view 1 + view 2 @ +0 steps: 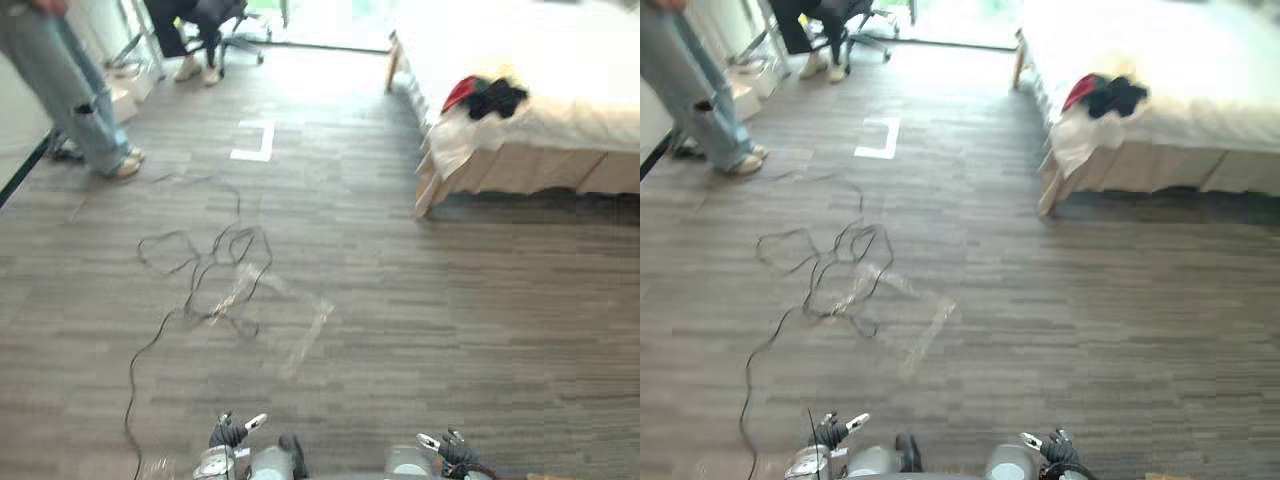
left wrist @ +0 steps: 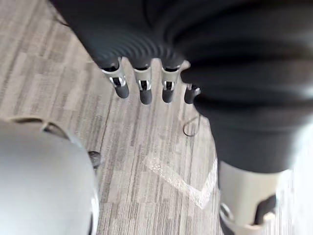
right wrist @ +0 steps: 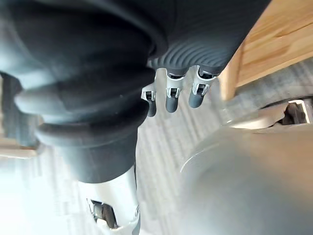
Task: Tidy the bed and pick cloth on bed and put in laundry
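Left hand (image 2: 145,92) and right hand (image 3: 172,98), two in all, hang low at 6 o'clock of the head view, fingers straight and relaxed above the floor (image 1: 420,300), grasping nothing. One bed (image 1: 570,60) stands at 1 o'clock, cut off by the frame edge. One heap of cloth (image 1: 487,97), red and black pieces on a pale one, lies at its near corner, well apart from both hands. At 11 o'clock a standing person (image 1: 70,90) and a seated person (image 1: 185,35) are both cut off above the legs; a wooden panel (image 3: 274,44) near the right hand cannot be identified.

Grey plank floor (image 1: 400,300) with a wheeled office chair (image 1: 242,44).
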`<state>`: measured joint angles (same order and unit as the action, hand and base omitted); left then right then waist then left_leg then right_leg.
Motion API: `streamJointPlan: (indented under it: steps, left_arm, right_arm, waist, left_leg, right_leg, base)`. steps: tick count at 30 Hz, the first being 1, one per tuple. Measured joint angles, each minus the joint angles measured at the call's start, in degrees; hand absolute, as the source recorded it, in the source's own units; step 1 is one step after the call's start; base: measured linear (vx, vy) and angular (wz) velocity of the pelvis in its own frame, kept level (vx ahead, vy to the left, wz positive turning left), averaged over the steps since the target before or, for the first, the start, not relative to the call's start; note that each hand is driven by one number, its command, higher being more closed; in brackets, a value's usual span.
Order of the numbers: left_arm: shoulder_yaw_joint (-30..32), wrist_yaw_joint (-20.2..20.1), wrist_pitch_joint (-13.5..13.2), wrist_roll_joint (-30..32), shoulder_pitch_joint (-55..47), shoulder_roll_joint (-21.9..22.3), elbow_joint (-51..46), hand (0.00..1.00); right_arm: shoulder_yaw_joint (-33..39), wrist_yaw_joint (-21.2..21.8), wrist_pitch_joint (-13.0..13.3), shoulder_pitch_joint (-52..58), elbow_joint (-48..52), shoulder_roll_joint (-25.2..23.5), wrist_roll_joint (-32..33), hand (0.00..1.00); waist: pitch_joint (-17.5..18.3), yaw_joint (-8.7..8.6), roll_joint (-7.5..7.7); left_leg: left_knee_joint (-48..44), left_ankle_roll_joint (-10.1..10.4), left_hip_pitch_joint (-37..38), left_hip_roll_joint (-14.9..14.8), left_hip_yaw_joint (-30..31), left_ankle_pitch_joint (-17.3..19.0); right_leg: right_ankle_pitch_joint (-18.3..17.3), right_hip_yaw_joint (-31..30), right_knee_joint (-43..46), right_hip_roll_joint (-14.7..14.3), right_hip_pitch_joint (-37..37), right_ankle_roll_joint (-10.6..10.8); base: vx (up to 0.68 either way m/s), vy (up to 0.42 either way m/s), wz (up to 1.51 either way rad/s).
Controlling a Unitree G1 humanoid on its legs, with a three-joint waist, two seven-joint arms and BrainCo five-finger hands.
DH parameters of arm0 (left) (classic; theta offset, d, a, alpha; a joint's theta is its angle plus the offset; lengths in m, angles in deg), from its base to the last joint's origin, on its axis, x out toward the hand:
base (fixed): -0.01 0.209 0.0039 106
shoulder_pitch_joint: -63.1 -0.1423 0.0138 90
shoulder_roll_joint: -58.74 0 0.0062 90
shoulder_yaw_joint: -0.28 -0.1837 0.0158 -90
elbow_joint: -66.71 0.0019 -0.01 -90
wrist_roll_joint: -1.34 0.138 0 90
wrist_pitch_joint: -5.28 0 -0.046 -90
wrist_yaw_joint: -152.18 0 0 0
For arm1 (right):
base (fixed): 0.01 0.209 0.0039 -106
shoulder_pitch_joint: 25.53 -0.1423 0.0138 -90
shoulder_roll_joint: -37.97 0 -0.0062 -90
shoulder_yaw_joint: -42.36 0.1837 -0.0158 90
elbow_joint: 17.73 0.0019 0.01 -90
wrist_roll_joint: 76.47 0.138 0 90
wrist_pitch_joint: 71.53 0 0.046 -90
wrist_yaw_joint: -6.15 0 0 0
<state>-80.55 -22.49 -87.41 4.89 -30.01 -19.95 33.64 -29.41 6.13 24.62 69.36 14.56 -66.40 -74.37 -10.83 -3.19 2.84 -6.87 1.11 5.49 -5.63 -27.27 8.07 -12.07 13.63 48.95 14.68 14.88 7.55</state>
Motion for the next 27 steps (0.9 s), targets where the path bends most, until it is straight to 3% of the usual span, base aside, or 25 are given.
streamJointPlan:
  steps: [2,3,4,5,6,7,8,9,10,11,12,14,15,17,20,22,24,25,26,27]
  left_arm:
    - [-0.16,-0.12,0.06,1.27,0.61,0.0,-0.03,0.0]
    - [-0.14,-0.31,0.21,2.41,0.49,0.05,-0.01,0.0]
    - [-0.17,-0.44,0.34,3.67,0.03,0.12,0.04,0.0]
    - [-0.17,-0.45,0.35,4.07,-0.2,0.12,0.13,0.0]
    - [-0.13,-0.51,0.33,5.16,-0.42,0.25,0.96,0.0]
    - [0.02,-0.57,0.39,5.58,-0.26,0.69,1.81,0.0]
    - [0.13,-1.21,0.33,6.43,-0.41,1.82,2.15,0.0]
    - [0.64,-1.53,0.21,7.3,-0.28,3.07,2.05,0.0]
    - [0.93,-1.6,0.2,7.35,-0.3,3.47,2.06,0.0]
    - [2.68,-1.56,0.17,7.3,-0.41,4.18,1.9,0.0]
    - [4.0,-1.6,0.0,7.13,-0.73,4.84,1.44,0.0]
    - [5.05,-1.4,-0.17,5.27,-0.98,5.31,-0.02,0.0]
    - [5.08,-1.29,-0.42,4.1,-1.16,5.22,-1.09,0.0]
    - [5.58,-1.08,-0.56,2.53,-1.17,5.31,-2.38,0.0]
    - [6.73,-0.11,-1.4,1.03,-1.11,5.6,-3.35,0.0]
    - [6.46,0.09,-1.66,1.03,-0.92,5.78,-3.34,0.0]
    - [5.98,0.13,-1.8,0.8,-0.95,6.11,-3.4,0.0]
    - [5.97,0.11,-2.19,0.52,-0.74,6.08,-3.39,0.0]
    - [5.98,0.06,-2.25,0.5,-0.72,5.87,-3.34,0.0]
    - [5.7,0.09,-2.22,0.58,-0.7,4.76,-3.04,0.0]
  right_arm:
    - [0.5,0.04,0.0,-0.22,0.44,0.1,0.18,0.0]
    - [0.51,0.01,0.05,-0.41,0.9,0.31,0.38,0.0]
    - [0.47,-0.06,0.03,-0.41,0.95,0.48,0.68,0.0]
    - [0.47,-0.09,0.01,-0.31,0.93,0.45,0.69,0.0]
    - [0.5,-0.14,0.0,0.18,0.89,0.54,0.71,0.0]
    - [0.98,-0.03,0.01,-0.08,0.89,1.22,0.8,0.0]
    - [1.06,-0.03,0.14,-0.13,0.83,2.0,0.77,0.0]
    - [1.43,0.12,0.17,-0.24,0.81,2.48,0.78,0.0]
    - [1.46,0.22,0.12,-0.25,0.76,2.8,0.79,0.0]
    - [1.42,0.16,-0.18,-0.06,0.53,2.79,0.8,0.0]
    - [1.31,0.12,-0.18,1.04,0.59,2.5,0.79,0.0]
    - [0.42,-0.08,-0.25,1.78,0.24,2.5,0.79,0.0]
    - [-0.8,-0.13,-0.35,1.67,-0.12,2.55,0.77,0.0]
    - [-1.19,-0.07,-0.35,0.75,-1.21,2.87,0.73,0.0]
    - [-1.16,-0.01,-0.43,-1.04,-2.18,3.15,0.78,0.0]
    - [-1.12,0.0,-0.31,-1.75,-1.99,3.27,0.83,0.0]
    - [-1.13,-0.06,-0.21,-1.16,-1.94,3.31,0.88,0.0]
    - [-1.18,0.0,-0.18,-0.84,-1.9,3.27,1.3,0.0]
    - [-1.17,0.06,-0.18,-0.52,-1.86,3.14,1.4,0.0]
    - [-1.14,0.06,-0.19,0.0,-1.88,2.28,1.81,0.0]
  waist:
    - [-0.38,-0.56,-0.74]
    - [-0.86,-0.83,-1.53]
    - [-1.05,-0.89,-1.86]
    - [-1.04,-0.96,-1.85]
    - [-0.96,-1.39,-2.04]
    - [-0.82,-1.44,-3.03]
    - [-0.24,-1.47,-5.25]
    - [-0.16,-1.43,-6.71]
    - [-0.05,-1.49,-6.91]
    - [-0.15,-1.37,-6.89]
    - [-0.42,-1.16,-7.41]
    - [-1.15,-0.59,-6.31]
    - [-1.23,-0.38,-5.5]
    - [-1.23,0.97,-5.12]
    - [-1.38,1.55,-4.74]
    - [-1.36,1.52,-4.66]
    - [-0.78,2.31,-5.66]
    - [-0.73,2.94,-5.61]
    - [-0.47,3.08,-5.0]
    - [0.62,3.1,-3.57]
  left_leg:
    - [0.87,1.83,1.26,-0.96,-0.43,0.42]
    - [1.67,3.09,2.57,-1.83,-1.37,0.87]
    - [3.2,4.97,4.76,-1.98,-3.1,1.07]
    - [3.73,5.97,5.9,-1.83,-3.62,1.41]
    - [5.17,7.92,8.74,-1.44,-4.18,1.8]
    - [5.8,8.79,10.04,-2.08,-4.51,1.59]
    - [6.32,12.07,10.8,-3.19,-6.52,-0.33]
    - [3.56,13.69,10.74,-4.45,-7.22,-2.04]
    - [-0.95,13.72,9.66,-5.82,-7.18,-1.99]
    - [-15.33,13.49,6.05,-10.42,-6.39,-2.6]
    - [-31.67,10.85,1.62,-15.96,-3.96,-4.89]
    - [-48.47,8.03,-4.21,-18.22,1.54,-2.64]
    - [-51.23,7.69,-7.4,-17.01,3.3,-1.56]
    - [-48.47,7.18,-11.78,-14.97,3.1,-0.5]
    - [-32.72,6.45,-16.82,-11.61,3.09,-0.08]
    - [-10.83,7.82,-18.43,-6.9,5.12,-1.57]
    - [-1.89,8.06,-21.09,-5.85,9.59,-2.45]
    - [-2.16,7.78,-22.1,-5.75,11.0,-2.57]
    - [-3.25,5.28,-22.1,-5.28,11.75,-4.91]
    - [-5.58,2.95,-21.54,-3.39,11.8,-7.08]
  right_leg:
    - [0.12,6.8,-13.4,-1.88,1.15,-1.84]
    - [2.31,10.43,-22.99,-3.7,1.6,-4.25]
    - [6.99,12.24,-32.82,-5.33,1.61,-5.78]
    - [10.03,12.22,-36.65,-5.83,1.54,-6.45]
    - [18.71,11.16,-37.18,-6.04,1.39,-9.74]
    - [17.73,10.84,-35.62,-7.57,1.62,-12.4]
    - [15.02,9.53,-34.03,-9.33,2.66,-12.54]
    - [12.49,7.84,-33.31,-10.97,2.84,-11.87]
    - [11.46,6.82,-33.14,-11.72,2.63,-11.87]
    - [10.19,5.33,-34.79,-13.59,-0.09,-12.44]
    - [9.48,3.97,-37.55,-16.17,-4.83,-13.37]
    - [8.01,1.26,-39.78,-18.05,-10.98,-14.43]
    - [7.51,-0.74,-40.91,-18.12,-14.17,-14.7]
    - [7.45,-4.29,-43.44,-17.88,-17.99,-14.32]
    - [6.65,-6.97,-46.7,-16.2,-22.5,-12.71]
    - [5.34,-7.91,-49.64,-14.36,-26.54,-10.54]
    - [3.59,-8.38,-51.09,-14.72,-28.07,-8.1]
    - [1.34,-8.82,-50.91,-14.38,-29.74,-6.34]
    - [-0.25,-9.07,-50.07,-13.55,-30.35,-5.66]
    - [-3.37,-9.66,-45.06,-10.85,-29.94,-3.26]
  base:
    - [0.39,-0.053,-0.04]
    - [0.41,-0.1,-0.27]
    - [0.42,-0.107,-0.33]
    - [0.59,-0.194,-0.36]
    - [0.43,-0.15,-0.34]
    - [0.58,-0.211,-0.61]
    - [0.42,-0.169,-0.88]
    - [0.51,-0.217,-0.91]
    - [0.45,-0.224,-0.93]
    - [0.48,-0.216,-0.86]
    - [0.49,-0.189,-0.82]
    - [0.46,-0.094,-0.78]
    - [0.44,-0.053,-0.81]
    - [0.43,-0.006,-0.91]
    - [0.42,0.096,-0.64]
    - [0.4,0.186,-0.26]
    - [0.45,0.313,-0.24]
    - [0.51,0.433,-0.36]
    - [0.57,0.487,-0.37]
    - [0.44,0.331,-0.43]
